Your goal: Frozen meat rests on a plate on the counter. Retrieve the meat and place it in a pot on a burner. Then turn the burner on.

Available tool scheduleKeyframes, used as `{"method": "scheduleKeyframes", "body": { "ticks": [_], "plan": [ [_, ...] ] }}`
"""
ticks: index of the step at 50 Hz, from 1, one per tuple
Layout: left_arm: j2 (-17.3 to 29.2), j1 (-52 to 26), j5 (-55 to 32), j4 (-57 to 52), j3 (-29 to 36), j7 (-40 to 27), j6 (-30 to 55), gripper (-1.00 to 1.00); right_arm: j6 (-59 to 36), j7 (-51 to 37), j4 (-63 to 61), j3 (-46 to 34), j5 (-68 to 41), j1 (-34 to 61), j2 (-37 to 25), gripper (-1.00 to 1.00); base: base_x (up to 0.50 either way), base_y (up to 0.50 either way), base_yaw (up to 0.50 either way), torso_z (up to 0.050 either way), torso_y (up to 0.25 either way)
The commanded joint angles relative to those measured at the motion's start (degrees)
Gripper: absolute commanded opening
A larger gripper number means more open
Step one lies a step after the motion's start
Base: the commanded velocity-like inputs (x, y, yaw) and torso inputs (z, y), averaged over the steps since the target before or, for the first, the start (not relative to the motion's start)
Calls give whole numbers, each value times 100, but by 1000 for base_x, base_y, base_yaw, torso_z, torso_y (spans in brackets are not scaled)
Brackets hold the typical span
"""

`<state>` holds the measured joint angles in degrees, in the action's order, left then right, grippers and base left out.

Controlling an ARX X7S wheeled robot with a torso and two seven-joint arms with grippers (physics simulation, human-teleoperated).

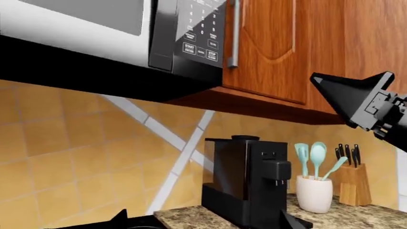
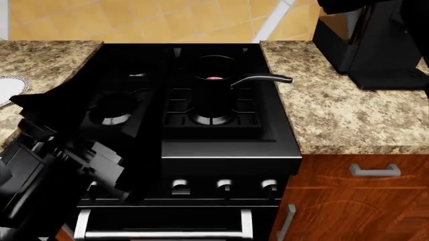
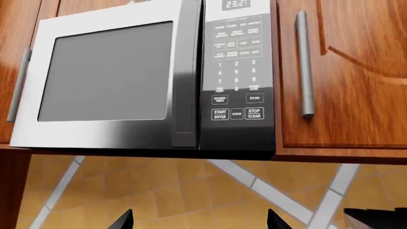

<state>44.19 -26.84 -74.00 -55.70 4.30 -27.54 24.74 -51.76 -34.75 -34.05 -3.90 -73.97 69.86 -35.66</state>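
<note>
The meat (image 2: 214,78) sits in the pot (image 2: 213,90); the knobs (image 2: 224,185) lie right of the left end effector (image 2: 40,108), whose opening I cannot tell.

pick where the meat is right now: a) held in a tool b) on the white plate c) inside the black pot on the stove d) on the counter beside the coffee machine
c: in the head view a pink-red bit of the meat shows down inside the pot, which stands on a front burner of the stove; only the rim of the plate shows at the frame edge, with no meat on that part.
</note>
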Motion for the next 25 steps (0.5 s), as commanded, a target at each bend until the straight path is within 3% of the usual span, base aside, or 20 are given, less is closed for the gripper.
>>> {"method": "scheduleKeyframes", "body": {
  "ticks": [1, 12, 25],
  "plan": [
    [45, 587, 210, -171, -192, 417, -358, 100, 69, -29, -25, -70, 76, -50, 104, 100, 0, 0, 0, 0, 0],
    [-381, 1137, 978, 160, 144, 593, -369, 100, 226, -215, -88, 20, 157, -285, 182, 100, 0, 0, 0, -45, 0],
    [-765, 1678, 1405, 454, 177, 862, -777, 100, 987, -197, -234, -503, 1636, -1009, 802, 100, 0, 0, 0, -50, 0]
  ]
}}
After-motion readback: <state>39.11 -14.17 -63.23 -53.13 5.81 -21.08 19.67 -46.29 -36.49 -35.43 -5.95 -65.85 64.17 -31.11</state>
